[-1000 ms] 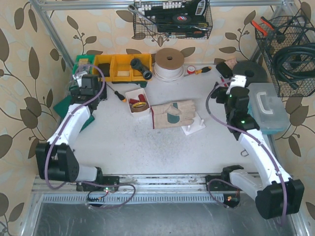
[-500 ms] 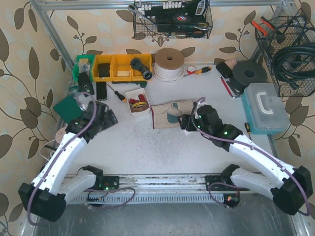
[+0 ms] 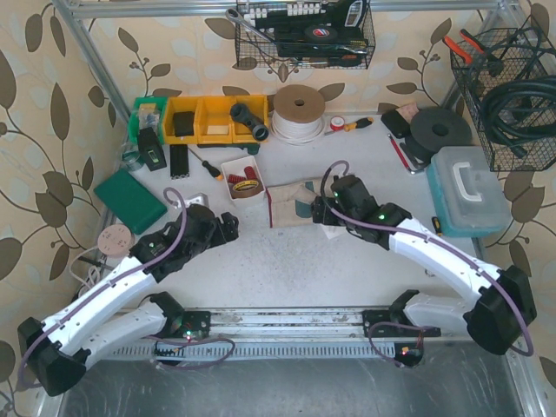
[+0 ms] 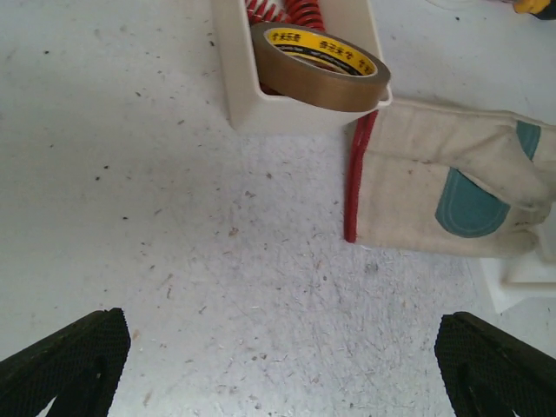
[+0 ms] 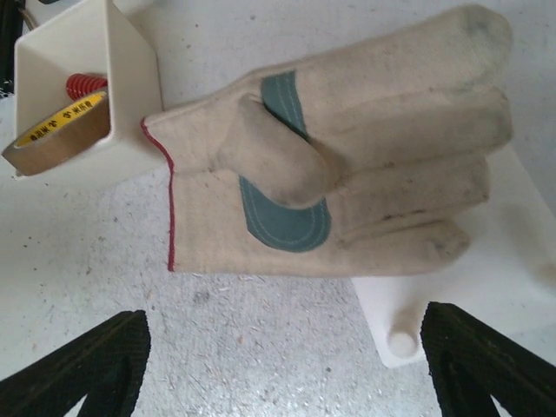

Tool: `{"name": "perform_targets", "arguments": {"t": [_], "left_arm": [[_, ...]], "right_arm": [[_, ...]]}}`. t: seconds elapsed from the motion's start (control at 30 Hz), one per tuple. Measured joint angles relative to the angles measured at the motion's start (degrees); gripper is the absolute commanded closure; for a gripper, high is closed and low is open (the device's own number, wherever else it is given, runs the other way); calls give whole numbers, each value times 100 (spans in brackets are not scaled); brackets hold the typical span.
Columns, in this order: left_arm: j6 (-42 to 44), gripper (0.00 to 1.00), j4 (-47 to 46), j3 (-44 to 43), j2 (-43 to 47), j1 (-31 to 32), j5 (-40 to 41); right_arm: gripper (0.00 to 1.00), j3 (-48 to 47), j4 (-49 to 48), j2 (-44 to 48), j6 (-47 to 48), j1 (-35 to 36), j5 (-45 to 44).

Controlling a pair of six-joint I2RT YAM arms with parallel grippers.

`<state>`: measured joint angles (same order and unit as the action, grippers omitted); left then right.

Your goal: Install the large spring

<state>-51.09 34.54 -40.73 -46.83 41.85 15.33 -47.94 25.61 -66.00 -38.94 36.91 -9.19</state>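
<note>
You have white links and black joints on left arm [image 3: 113,282] and right arm [image 3: 434,252]; purple cable [image 3: 184,221] along each; black ribbed claw fingers [image 4: 69,356].

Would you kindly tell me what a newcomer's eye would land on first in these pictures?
A cream work glove with a green palm patch lies mid-table, its fingers lying over a white base plate. Beside its cuff, a small white bin holds a brown tape roll and red springs. The left gripper and right gripper both hover open, holding nothing.
</note>
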Motion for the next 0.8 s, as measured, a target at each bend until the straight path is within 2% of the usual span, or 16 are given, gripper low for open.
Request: {"name": "perform_targets", "arguments": {"t": [0.1, 0.27, 0.43, 0.57, 0.8], "left_arm": [[144, 1, -168, 11, -131, 131, -7], [763, 1, -522, -472, -1043, 129, -111], [1196, 2, -1414, -31, -761, 129, -289], [1279, 3, -1744, 267, -437, 129, -343], [1318, 6, -2107, 297, -605, 129, -356]], "right_arm": [[22, -343, 11, -348, 9, 0, 46], [24, -772, -133, -1325, 44, 0, 350], [24, -1401, -46, -2153, 101, 0, 450], [21, -1539, -76, -2269, 46, 0, 337], [21, -1311, -199, -2286, -28, -4, -44]]}}
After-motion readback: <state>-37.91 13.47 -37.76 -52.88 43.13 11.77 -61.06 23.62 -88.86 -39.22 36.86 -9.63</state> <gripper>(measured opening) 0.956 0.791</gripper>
